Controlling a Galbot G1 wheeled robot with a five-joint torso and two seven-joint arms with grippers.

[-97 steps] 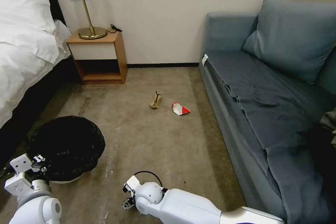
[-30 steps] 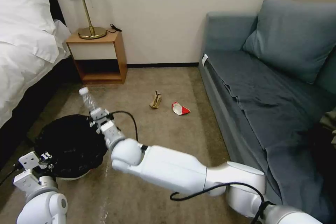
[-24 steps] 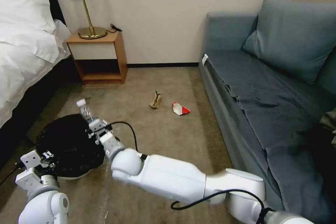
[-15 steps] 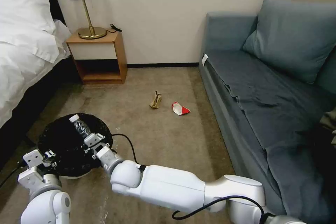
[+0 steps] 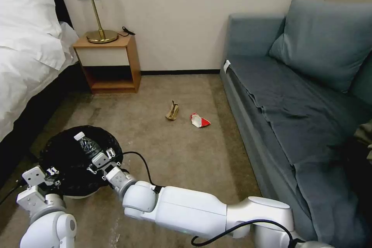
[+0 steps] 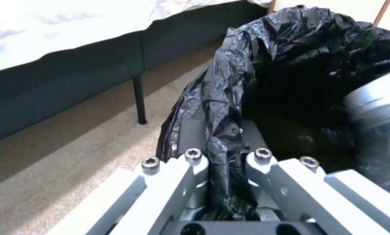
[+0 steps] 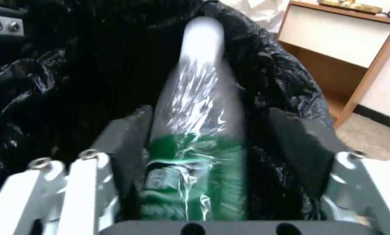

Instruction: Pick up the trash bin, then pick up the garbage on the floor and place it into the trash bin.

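Observation:
The trash bin [image 5: 58,151], white with a crinkled black bag over its rim, is held off the carpet at lower left. My left gripper [image 5: 50,172] is shut on its near rim, with the bag [image 6: 223,182] pinched between the fingers. My right gripper [image 5: 97,159] hangs over the bin's mouth and is open. A clear bottle with a green label [image 5: 84,142] lies loose between its spread fingers [image 7: 127,140], cap end forward over the bag [image 7: 73,65]. The bottle [image 7: 199,107] is blurred. On the carpet farther off lie a tan-brown scrap [image 5: 172,111] and a red-and-white carton [image 5: 199,120].
A bed [image 5: 27,58] runs along the left, with a wooden nightstand [image 5: 110,62] and a lamp [image 5: 99,23] against the far wall. A blue-grey sofa [image 5: 302,104] lines the right side. Open carpet lies between the bin and the litter.
My right arm came up from the floor with the bottle, swung over the bin and lowered. Its fingers have spread and the bottle is about to drop into the bag.

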